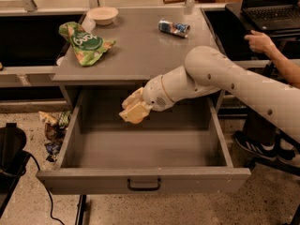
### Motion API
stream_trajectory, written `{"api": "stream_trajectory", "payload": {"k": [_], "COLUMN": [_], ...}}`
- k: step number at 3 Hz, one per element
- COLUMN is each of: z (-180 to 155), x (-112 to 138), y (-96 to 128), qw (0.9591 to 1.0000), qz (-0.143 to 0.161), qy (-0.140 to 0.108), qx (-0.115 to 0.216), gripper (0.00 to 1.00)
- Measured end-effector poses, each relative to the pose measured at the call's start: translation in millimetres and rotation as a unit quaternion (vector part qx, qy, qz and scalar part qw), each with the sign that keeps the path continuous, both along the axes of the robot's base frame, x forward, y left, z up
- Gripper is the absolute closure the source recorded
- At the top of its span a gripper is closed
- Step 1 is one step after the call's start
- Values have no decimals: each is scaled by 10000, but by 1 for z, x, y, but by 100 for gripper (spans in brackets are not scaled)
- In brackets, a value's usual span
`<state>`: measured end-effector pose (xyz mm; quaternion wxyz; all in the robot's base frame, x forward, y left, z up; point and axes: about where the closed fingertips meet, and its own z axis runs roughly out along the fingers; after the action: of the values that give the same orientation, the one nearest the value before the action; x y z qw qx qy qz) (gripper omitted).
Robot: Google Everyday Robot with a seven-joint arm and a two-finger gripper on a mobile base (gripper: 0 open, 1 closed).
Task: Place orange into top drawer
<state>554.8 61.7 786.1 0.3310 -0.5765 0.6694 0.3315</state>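
Note:
The top drawer (140, 178) is pulled wide open below the grey tabletop (140, 55); its grey floor shows bare and its dark bar handle (144, 185) is centred on the front. My gripper (133, 109) hangs over the drawer's back-middle part, just below the tabletop's front edge, at the end of the white arm (225, 81) that comes in from the right. An orange shows in the gripper, partly hidden by its tan end: none lies on the tabletop or on the drawer floor.
On the tabletop lie a green chip bag (86, 42), a white bowl (102, 15) and a crushed blue-silver can (173, 27). A person's hand (258, 41) and a laptop (274, 6) are at the right. Litter (54, 128) lies on the floor at the left.

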Motion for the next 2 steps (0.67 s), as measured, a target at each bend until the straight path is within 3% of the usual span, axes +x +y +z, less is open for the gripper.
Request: {"api": "stream_trajectory", "payload": {"k": [2], "z": [-57], "x": [14], "y": [-11], "qw": [9972], "qz": [-528], "qy": [320], "qx": [-419], "gripper": [100]}}
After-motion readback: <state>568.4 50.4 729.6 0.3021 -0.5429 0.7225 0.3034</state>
